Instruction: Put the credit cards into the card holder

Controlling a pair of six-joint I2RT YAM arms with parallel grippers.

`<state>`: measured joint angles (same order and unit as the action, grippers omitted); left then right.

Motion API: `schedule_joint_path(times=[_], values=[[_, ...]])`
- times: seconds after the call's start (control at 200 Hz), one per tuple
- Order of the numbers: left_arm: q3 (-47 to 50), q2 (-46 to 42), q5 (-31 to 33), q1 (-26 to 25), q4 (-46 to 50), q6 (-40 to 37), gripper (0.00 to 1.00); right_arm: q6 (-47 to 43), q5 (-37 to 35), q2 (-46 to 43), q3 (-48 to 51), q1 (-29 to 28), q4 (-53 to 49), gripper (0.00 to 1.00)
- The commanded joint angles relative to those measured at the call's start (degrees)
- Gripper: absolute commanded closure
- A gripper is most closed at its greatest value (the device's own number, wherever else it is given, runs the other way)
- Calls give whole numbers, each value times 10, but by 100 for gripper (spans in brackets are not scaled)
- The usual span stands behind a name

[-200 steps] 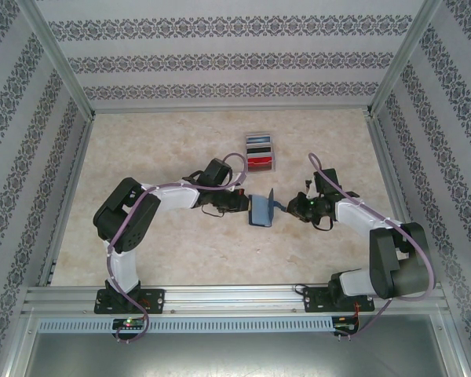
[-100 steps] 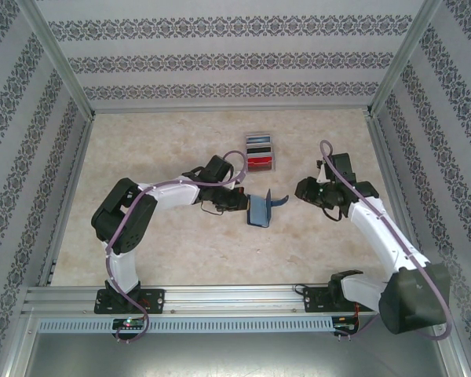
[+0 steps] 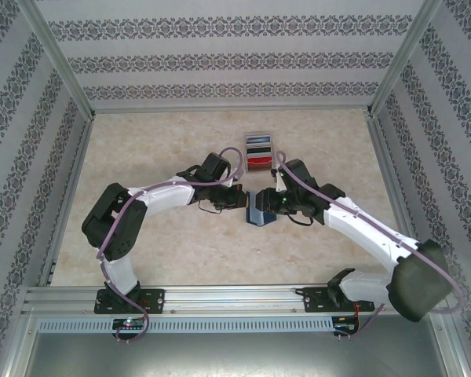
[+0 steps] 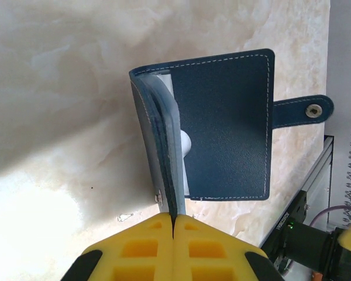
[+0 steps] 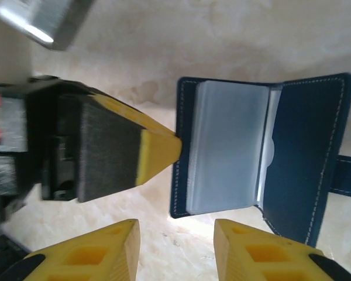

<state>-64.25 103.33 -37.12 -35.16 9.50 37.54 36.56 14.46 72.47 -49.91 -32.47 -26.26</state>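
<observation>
Two changes are noted over the last second. First, the right gripper (image 5: 175,229), which was at the clasp side of the card holder (image 5: 304,158) a second ago and was then drawn back to the right, is now brought in over the holder, with the clear slotted rack (image 3: 274,157) farther back. Its yellow fingers are seen parted to a moderate gap with nothing between them. Second, the holder, whose flap was then being lifted by that gripper, is now left spread open, so that its clear inner sleeves (image 5: 228,146) are exposed. It is held near the middle of the marble table (image 3: 165,141) by the left gripper (image 4: 174,222), whose fingers are pressed tight on the edge of one navy cover. From this it is judged that the opening step is done and that the right arm is freed to fetch a card. The credit cards (image 3: 257,162) are seen standing in the rack just behind the holder, and none is judged to be loaded yet. Several things are not made out. The cards cannot be counted from above, and the holder is largely covered there by the two grippers. The clasp tab (image 4: 304,109) is cut off at the edge of the right wrist view, and whether the cloudy sleeves are truly empty cannot be told.
</observation>
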Motion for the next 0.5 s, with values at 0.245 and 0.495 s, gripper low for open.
schedule_joint_path(times=[0.245,0.495], values=[[14,-12,-35,-1,-9,7,100,9,-2,68,37,18,62,55],[33,-16,-58,4,-51,26,100,0,123,101,69,62,169,41]])
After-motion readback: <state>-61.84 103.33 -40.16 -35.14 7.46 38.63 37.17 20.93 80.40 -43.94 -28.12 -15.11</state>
